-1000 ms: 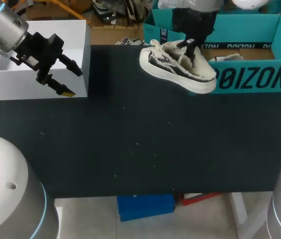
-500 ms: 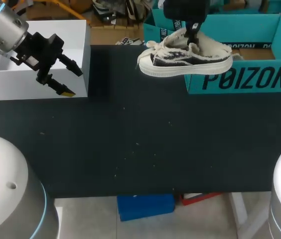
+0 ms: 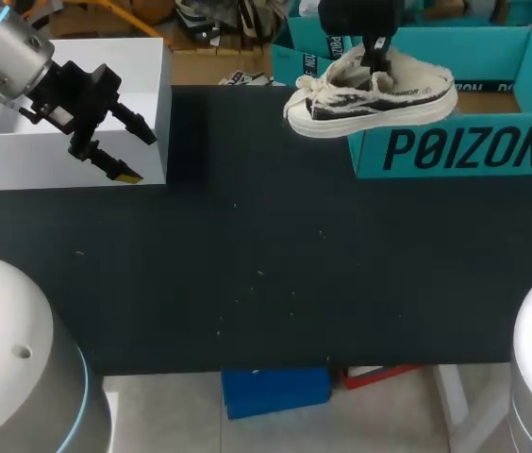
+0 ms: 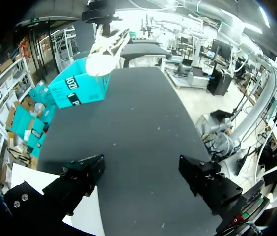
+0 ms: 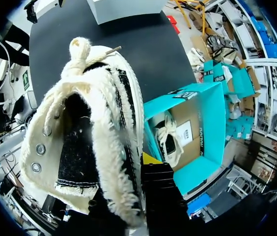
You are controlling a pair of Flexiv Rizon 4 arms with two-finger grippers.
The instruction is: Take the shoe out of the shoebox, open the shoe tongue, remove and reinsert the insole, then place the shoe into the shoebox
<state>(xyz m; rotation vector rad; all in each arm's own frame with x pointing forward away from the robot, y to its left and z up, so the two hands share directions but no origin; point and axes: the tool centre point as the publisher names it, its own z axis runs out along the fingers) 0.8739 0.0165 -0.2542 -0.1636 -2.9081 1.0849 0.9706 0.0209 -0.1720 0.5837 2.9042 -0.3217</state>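
A cream and black low sneaker hangs in the air over the near left corner of the teal shoebox, toe pointing left. My right gripper comes down from above and is shut on the shoe's side wall by the collar. In the right wrist view the sneaker fills the space around the gripper, one yellow-tipped finger outside its wall. Under it lies the open shoebox with a second shoe inside. My left gripper stands open at the far left, nothing between its fingers.
A white box sits at the back left, beneath my left arm. In the left wrist view the dark tabletop stretches ahead of the left gripper toward the far shoebox.
My right gripper has carried the sneaker up and to the right, over the shoebox corner, and the shoe has levelled out. The left arm has kept still.
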